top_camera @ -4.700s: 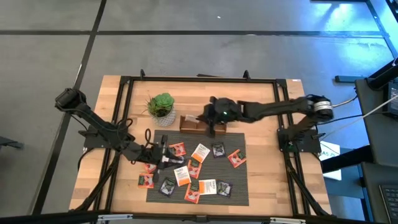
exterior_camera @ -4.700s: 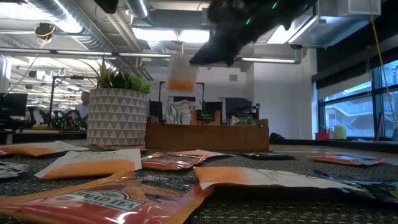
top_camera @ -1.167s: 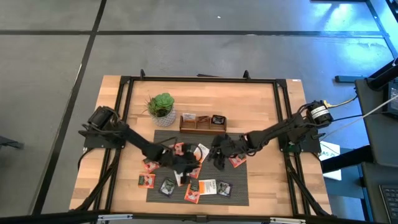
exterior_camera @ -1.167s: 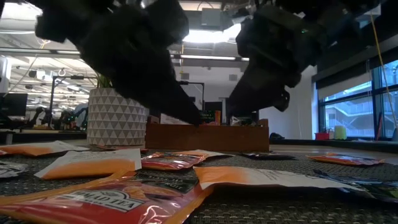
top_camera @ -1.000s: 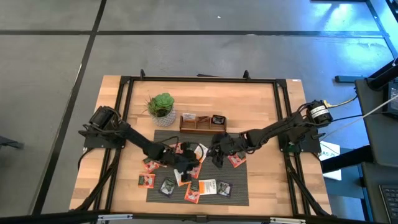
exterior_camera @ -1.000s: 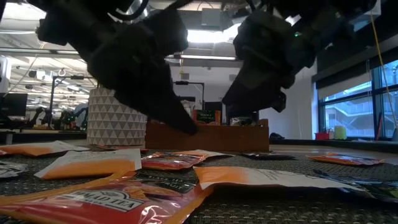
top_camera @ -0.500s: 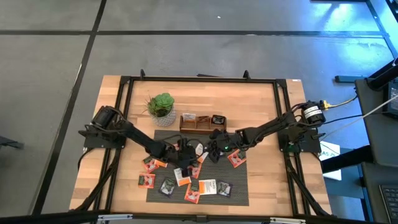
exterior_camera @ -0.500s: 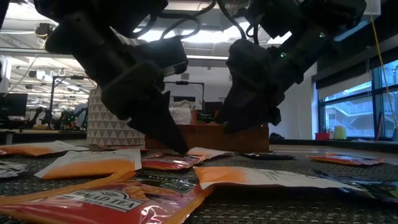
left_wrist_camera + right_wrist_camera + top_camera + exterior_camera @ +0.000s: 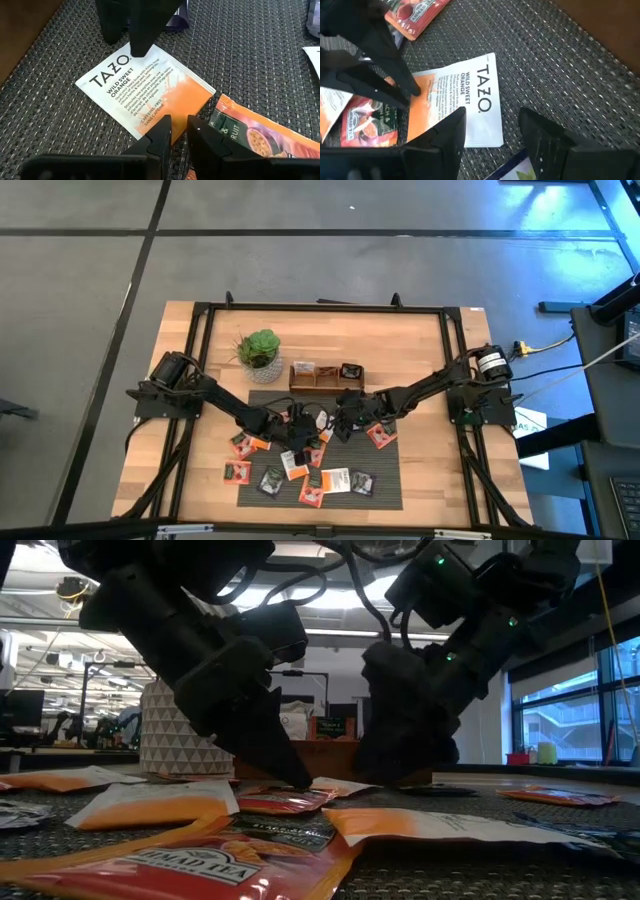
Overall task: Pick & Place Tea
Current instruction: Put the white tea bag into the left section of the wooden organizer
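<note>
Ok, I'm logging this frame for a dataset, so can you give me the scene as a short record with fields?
surface: dark woven mat on a wooden table
target: white-and-orange square Tazo Wild Sweet Orange sachet, flat on the mat
left gripper: fingers nearly together at the sachet's orange end
right gripper: open, over the sachet's white end
other sachets: orange-red, white and dark ones scattered on the mat
tray: brown wooden three-compartment tray beyond the mat, some sachets inside
plant: green plant in white patterned pot left of the tray
</note>
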